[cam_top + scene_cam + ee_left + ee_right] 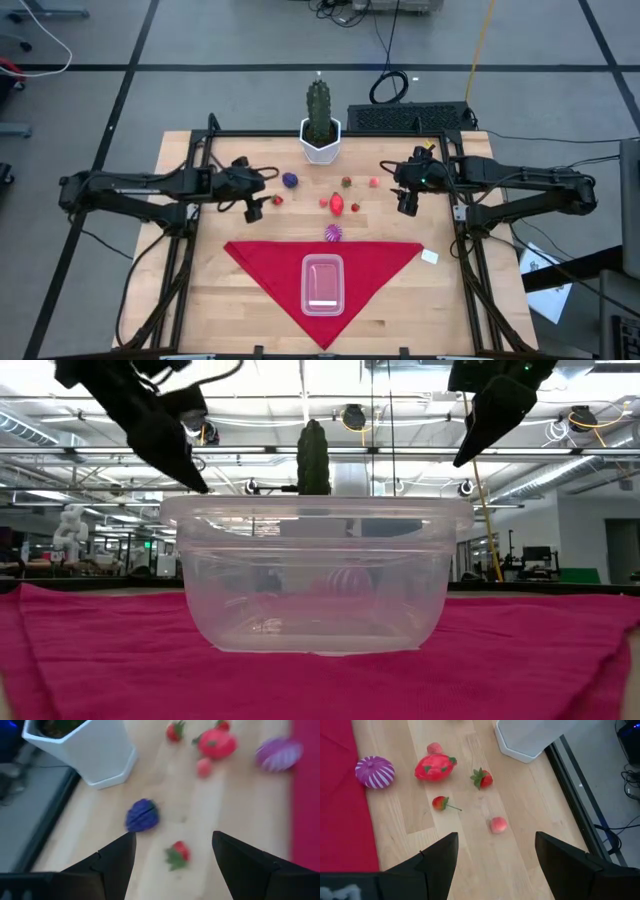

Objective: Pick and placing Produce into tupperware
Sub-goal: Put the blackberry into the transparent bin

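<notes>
The produce lies scattered on the bare wood beyond the cloth: a dark purple piece (pixel 290 180) (pixel 142 815), a small red strawberry (pixel 278 199) (pixel 177 854), a big red piece (pixel 337 204) (pixel 434 766), a pink one (pixel 374 183) (pixel 498 825) and a purple-white striped one (pixel 333 233) (pixel 375 771). The clear tupperware (pixel 323 283) (pixel 315 575) sits on the red cloth. My left gripper (pixel 253 212) (pixel 172 837) hovers open above the small strawberry. My right gripper (pixel 407 205) (pixel 496 837) hovers open near the pink piece.
A red triangular cloth (pixel 270 262) covers the near middle of the table. A green cactus in a white pot (pixel 319 128) stands at the far edge, just beyond the produce. A small white tag (pixel 429 256) lies right of the cloth. Bare wood shows on both sides.
</notes>
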Motion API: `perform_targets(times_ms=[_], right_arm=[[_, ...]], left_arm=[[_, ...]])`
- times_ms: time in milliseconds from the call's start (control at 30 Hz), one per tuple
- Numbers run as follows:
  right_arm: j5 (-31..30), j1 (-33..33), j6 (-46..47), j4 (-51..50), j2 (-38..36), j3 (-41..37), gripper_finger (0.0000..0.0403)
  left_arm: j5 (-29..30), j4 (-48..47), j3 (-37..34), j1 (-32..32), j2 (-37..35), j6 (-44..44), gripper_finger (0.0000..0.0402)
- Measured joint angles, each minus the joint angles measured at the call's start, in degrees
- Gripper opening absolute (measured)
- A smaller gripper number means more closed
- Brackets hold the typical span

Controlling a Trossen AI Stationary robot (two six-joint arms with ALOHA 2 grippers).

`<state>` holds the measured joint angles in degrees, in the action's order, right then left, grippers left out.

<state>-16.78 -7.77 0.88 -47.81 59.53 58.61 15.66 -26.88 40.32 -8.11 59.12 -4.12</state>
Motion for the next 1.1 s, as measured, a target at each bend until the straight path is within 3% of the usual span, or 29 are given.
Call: perform_targets(times_ms=[467, 767, 1100], right_arm=[[0.1, 0.0, 0.0, 4.3, 0.0, 0.0, 0.0254], [0.1, 0.0, 1.3, 5.1, 0.0, 0.0, 0.0254], [0.1, 0.0, 1.5, 7.5, 0.0, 0.0, 0.0254]], left_arm=[[1.2, 9.8, 0.0, -4.1, 16.1, -19.8, 0.0266], [1.0, 13.6, 0.0, -7.0, 16.7, -30.6, 0.0266], [-3.8, 15.2, 0.0, -11.5, 16.7, -33.2, 0.0266]])
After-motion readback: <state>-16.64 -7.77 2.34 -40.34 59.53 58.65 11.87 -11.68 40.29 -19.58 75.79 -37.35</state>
